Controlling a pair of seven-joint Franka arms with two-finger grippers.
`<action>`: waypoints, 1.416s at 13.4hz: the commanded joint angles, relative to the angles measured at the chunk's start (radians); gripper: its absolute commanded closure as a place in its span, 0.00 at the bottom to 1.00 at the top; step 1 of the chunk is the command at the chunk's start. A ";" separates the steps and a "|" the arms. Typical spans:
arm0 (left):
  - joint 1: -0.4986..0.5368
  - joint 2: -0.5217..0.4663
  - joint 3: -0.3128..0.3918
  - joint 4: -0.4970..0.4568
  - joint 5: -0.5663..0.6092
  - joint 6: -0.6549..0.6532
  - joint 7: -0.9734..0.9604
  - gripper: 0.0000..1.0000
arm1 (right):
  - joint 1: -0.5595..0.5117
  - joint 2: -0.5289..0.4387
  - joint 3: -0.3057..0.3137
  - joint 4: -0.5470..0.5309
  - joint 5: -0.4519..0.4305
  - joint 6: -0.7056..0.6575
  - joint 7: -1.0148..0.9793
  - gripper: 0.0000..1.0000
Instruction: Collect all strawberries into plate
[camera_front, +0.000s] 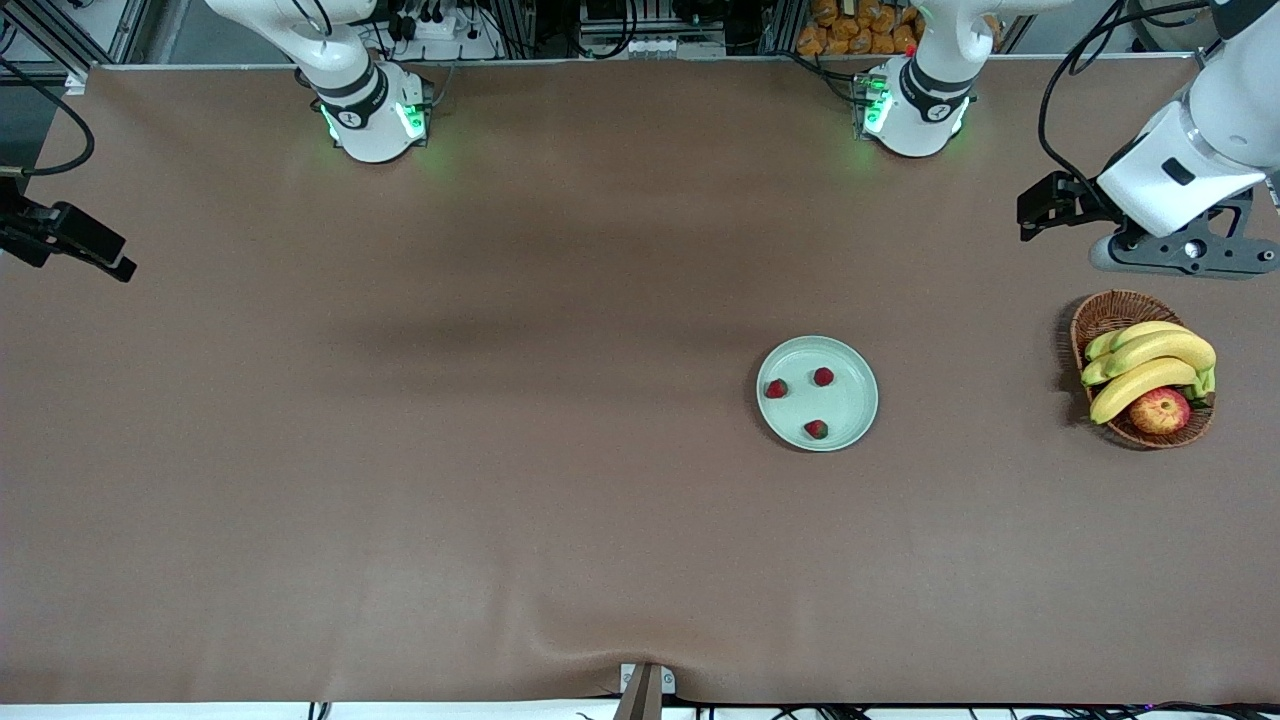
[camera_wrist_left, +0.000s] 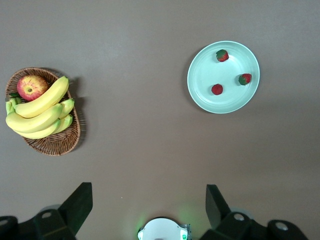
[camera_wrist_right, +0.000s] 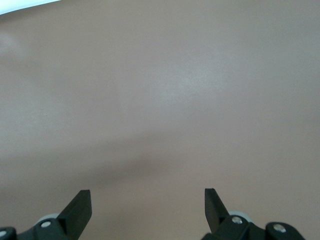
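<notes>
Three small red strawberries lie apart from each other on the pale mint-green plate. The left wrist view shows the same strawberries on the plate. My left gripper hangs open and empty high over the table at the left arm's end, close to the basket; its own view shows the left gripper with its fingers wide apart. My right gripper waits open over bare table at the right arm's end, and the right gripper holds nothing.
A brown wicker basket with a bunch of bananas and a red-yellow apple stands toward the left arm's end, beside the plate. The basket also shows in the left wrist view. Brown cloth covers the table.
</notes>
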 joint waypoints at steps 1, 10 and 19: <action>0.030 -0.029 -0.008 0.009 -0.015 -0.029 0.026 0.00 | 0.003 -0.001 0.001 0.012 -0.019 -0.014 -0.005 0.00; 0.046 -0.034 0.002 0.033 -0.012 -0.029 0.083 0.00 | 0.003 0.000 0.000 0.012 -0.019 -0.015 -0.005 0.00; 0.071 -0.035 0.010 0.033 -0.024 -0.029 0.091 0.00 | 0.003 0.000 0.000 0.012 -0.019 -0.015 -0.005 0.00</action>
